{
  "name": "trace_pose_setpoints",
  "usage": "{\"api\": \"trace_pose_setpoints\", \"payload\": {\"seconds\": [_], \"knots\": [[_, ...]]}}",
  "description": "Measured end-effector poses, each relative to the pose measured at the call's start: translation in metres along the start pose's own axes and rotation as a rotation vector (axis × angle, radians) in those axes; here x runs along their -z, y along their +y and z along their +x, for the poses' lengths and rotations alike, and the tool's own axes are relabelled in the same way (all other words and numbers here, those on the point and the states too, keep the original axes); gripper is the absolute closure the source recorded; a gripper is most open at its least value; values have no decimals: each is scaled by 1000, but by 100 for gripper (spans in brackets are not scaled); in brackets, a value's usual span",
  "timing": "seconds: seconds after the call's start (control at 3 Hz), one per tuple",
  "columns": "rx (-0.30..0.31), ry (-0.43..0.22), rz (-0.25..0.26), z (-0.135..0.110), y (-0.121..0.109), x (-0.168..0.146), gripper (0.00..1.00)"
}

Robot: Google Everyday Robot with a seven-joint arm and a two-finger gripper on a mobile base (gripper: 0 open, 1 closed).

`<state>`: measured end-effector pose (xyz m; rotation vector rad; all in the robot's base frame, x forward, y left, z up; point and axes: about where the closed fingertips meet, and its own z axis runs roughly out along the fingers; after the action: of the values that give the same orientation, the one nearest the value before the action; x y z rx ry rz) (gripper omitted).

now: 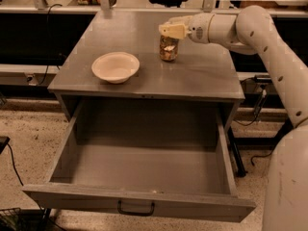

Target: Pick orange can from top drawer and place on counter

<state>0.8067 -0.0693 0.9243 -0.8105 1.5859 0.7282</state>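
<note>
The orange can (168, 50) stands on the counter (197, 76), right of the bowl (115, 67), with the gripper (170, 34) at its top, grip impossible to tell, so placing likely needs only release and retreat.

The orange can (168, 51) is standing on the counter (202, 76), right of centre, the gripper (169, 32) at its top; 1 bowl (115, 66) is lying near the front-left corner.

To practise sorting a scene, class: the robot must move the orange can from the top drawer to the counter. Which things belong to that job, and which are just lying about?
Job in hand: orange can, standing on the counter; top drawer, pulled open; gripper, at the can's top.

Lying about: cream bowl, on the counter, apart from the can.
</note>
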Motion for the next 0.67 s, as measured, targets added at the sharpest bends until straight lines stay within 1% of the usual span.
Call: {"api": "trace_pose_setpoints", "payload": {"seconds": [0.33,0.67], "knots": [[-4,4,-4,2,0,-3,13],[-5,4,-8,2,2,-6,0]]}}
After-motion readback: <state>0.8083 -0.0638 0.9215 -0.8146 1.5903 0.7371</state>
